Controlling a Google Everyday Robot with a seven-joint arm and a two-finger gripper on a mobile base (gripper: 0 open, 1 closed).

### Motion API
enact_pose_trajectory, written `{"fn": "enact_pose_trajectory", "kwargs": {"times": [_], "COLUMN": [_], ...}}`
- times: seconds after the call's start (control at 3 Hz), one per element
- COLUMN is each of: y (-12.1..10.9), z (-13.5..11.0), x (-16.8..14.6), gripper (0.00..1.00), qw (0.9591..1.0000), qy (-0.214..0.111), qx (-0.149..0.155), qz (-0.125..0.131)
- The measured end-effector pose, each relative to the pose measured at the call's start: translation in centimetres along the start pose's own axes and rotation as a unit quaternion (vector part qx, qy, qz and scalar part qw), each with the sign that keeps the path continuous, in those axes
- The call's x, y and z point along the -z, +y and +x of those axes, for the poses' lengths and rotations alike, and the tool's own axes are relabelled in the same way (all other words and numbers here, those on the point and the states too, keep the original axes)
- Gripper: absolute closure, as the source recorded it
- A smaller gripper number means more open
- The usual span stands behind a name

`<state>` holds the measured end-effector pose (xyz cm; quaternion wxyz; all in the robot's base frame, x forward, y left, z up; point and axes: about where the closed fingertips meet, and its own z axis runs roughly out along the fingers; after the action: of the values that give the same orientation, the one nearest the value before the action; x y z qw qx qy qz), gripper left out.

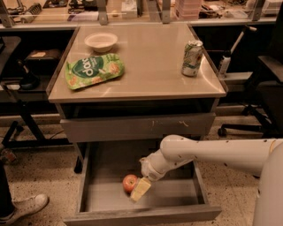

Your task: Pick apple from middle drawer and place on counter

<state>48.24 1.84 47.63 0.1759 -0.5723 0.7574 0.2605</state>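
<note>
The apple [129, 182], small and red-orange, lies on the floor of the open middle drawer [97, 201], left of centre. My gripper [139, 190] reaches down into the drawer from the right on a white arm, with one pale finger [141, 188] right beside the apple on its right side, touching or nearly so. The beige counter [146, 66] is above the drawers.
On the counter are a white bowl [101, 41], a green snack bag [94, 70] and a soda can [192, 58]. A shut drawer front with white scratches [137, 127] is above the open drawer. A shoe [24, 207] is at the lower left. A cluttered workbench [132, 11] runs behind.
</note>
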Motion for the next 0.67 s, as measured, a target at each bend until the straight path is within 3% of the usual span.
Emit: {"fn": "enact_pose_trajectory", "kwargs": {"times": [0.33, 0.67], "y": [-2.3, -4.6], "z": [-0.3, 0.7], "x": [-1.5, -4.6], "gripper": [0.0, 0.0], "qw": [0.9997, 0.9984], "qy": [-0.021, -0.049], "qx": [0.002, -0.018], "qz": [0.015, 0.024]}}
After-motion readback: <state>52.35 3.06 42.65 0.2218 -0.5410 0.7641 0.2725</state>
